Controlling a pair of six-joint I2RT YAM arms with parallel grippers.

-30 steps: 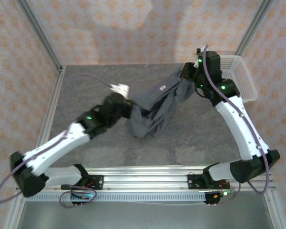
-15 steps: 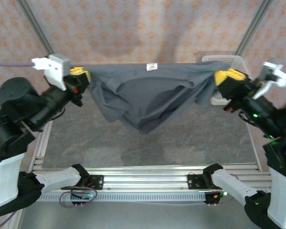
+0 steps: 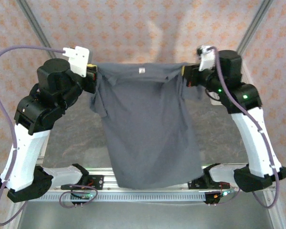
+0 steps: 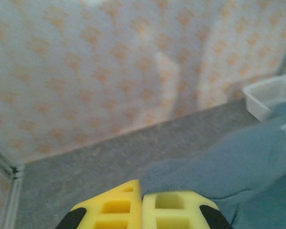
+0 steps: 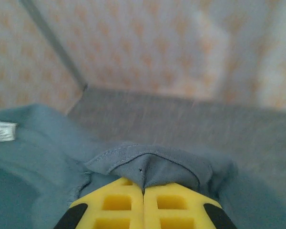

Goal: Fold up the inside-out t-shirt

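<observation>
Peach-patterned walls are backing a grey stone-look desk, and above it the plain dark slate-grey short-sleeved t-shirt is hanging spread like a curtain between the two raised arms. The left jaws are pressing together on its top left corner and the right jaws are doing the same on the top right corner. Each wrist view is showing yellow pads meeting with a fold of grey cloth pinched between them. These are probably the shoulder seams, though the wrist views are too blurred to be sure.

What matters for the coming move is that the cloth is lying below and between the jaws. Its top edge, carrying a small white label, is running straight from one side to the other, and its long axis is dropping toward the near rail. Neither arm is nearer, since each is holding one corner at about the same height. The left sleeve is bunching under its corner. A white plastic mesh basket is sitting at the far right, apart from the hanging hem.
</observation>
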